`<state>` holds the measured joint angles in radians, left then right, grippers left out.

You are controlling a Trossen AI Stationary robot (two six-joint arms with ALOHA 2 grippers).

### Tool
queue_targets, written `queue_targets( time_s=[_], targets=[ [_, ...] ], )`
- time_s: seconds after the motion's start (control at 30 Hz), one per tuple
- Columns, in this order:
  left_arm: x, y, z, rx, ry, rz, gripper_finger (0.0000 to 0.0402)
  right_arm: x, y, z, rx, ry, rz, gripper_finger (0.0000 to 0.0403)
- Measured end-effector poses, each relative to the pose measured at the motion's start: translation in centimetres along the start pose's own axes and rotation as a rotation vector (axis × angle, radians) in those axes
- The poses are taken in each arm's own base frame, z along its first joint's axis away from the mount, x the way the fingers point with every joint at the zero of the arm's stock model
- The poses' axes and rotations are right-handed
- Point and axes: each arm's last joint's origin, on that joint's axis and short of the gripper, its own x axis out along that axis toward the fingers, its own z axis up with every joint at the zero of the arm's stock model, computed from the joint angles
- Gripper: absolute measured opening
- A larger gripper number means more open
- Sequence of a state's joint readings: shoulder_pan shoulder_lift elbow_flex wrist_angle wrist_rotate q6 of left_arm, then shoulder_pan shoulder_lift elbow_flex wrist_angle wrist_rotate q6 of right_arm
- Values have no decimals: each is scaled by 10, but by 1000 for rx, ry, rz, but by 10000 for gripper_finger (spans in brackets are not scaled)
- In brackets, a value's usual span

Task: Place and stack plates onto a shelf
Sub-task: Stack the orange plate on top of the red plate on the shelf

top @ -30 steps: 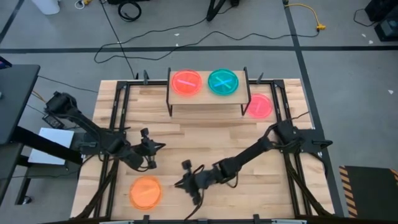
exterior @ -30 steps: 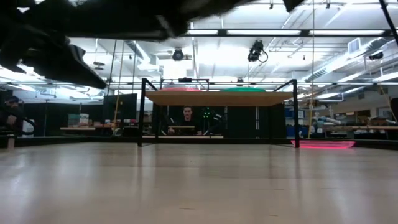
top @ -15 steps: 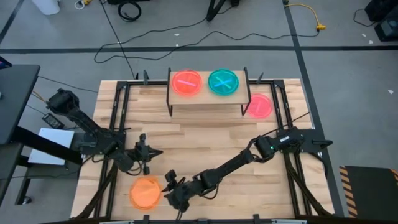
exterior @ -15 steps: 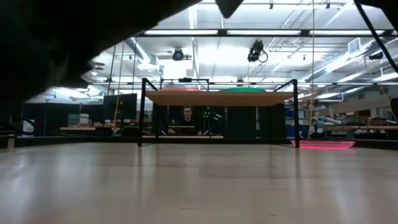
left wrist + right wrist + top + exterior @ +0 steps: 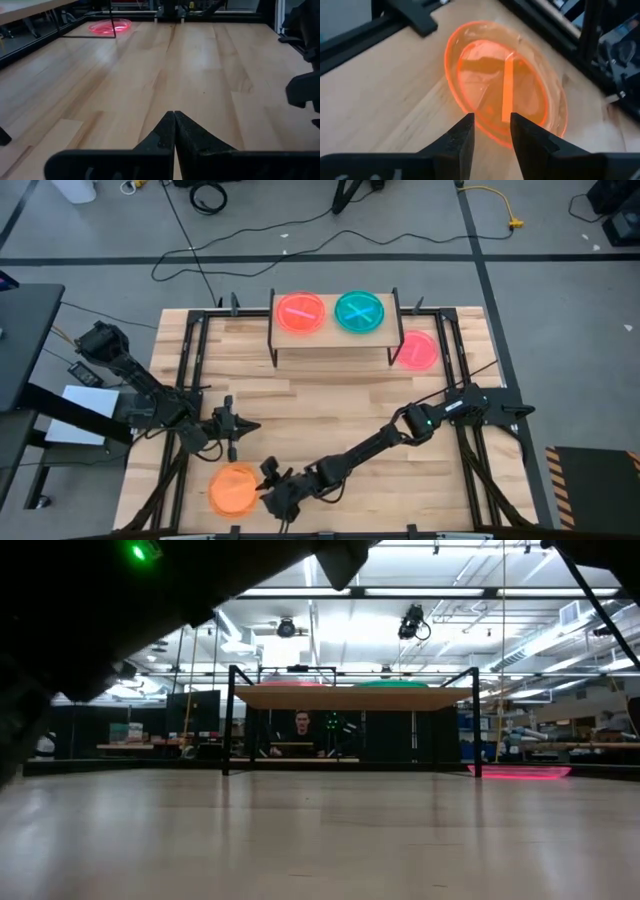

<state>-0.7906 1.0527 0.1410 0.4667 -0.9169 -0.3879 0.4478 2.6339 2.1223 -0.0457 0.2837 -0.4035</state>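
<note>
Butcher-block tabletop fills the middle of the overhead view, grey floor and cables around it, and the shelf stands at its upper centre with a pink-red plate and a teal plate side by side on it. A second pink plate lies on the table just right of the shelf. Over the last second the right gripper has swung from the lower middle of the frame toward the lower left, and it now sits just beside the orange plate; its wrist camera shows the fingers parted a little, holding nothing, with the plate's near rim right ahead of them. I take that as the approach to a rim pinch, so the orange plate looks next for the shelf. The left gripper has drawn back slightly to the left and waits above the orange plate in the frame, fingers pressed together, empty.
</note>
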Motion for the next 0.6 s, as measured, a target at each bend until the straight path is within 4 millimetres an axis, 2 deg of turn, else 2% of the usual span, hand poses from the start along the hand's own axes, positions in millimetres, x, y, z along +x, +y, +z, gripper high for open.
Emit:
queue_targets(
  time_s=[0.33, 0.6],
  targets=[
    [0, 0, 1, 27, -5, -1, 9, 1, -4, 4, 3, -60, 27, 195],
    [0, 0, 1, 29, -3, -3, 9, 4, -3, -1, -21, -75, 78, 191]
  ],
)
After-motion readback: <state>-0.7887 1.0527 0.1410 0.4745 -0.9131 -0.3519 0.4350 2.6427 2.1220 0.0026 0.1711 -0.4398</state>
